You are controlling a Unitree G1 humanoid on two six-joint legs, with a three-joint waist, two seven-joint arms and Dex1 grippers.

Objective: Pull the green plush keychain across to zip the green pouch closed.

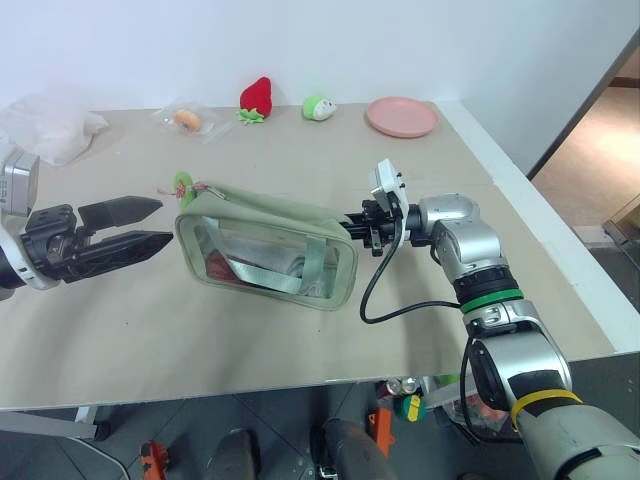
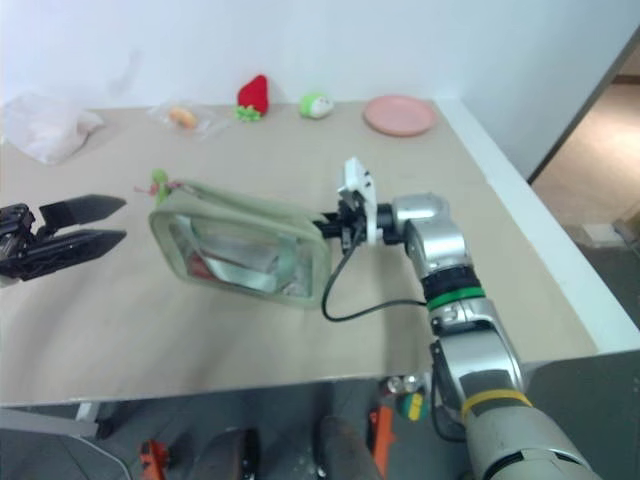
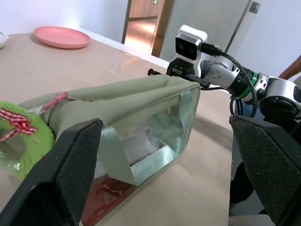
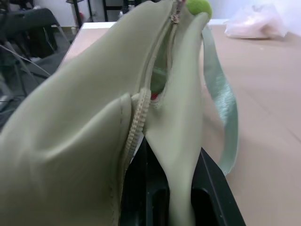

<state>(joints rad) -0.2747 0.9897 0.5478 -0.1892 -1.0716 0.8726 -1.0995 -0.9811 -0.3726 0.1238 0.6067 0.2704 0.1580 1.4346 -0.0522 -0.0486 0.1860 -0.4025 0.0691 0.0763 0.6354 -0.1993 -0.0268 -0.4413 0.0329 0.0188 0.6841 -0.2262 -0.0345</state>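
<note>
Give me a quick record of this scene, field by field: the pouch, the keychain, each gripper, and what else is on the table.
green pouch: held up over the table, zipper open
green plush keychain: at the pouch's end nearest the left gripper
right gripper: shut on the pouch's other end
left gripper: open, beside the keychain, not touching
background: strawberry plush, pink plate, plastic bags

Beige table (image 1: 250, 340). Far edge, left to right: crumpled white plastic bag (image 1: 48, 128), clear bag (image 1: 186, 119) with orange item inside, red strawberry plush (image 1: 257, 98), green-and-white plush toy (image 1: 319, 107), pink plate (image 1: 402, 117) at far right corner.
</note>
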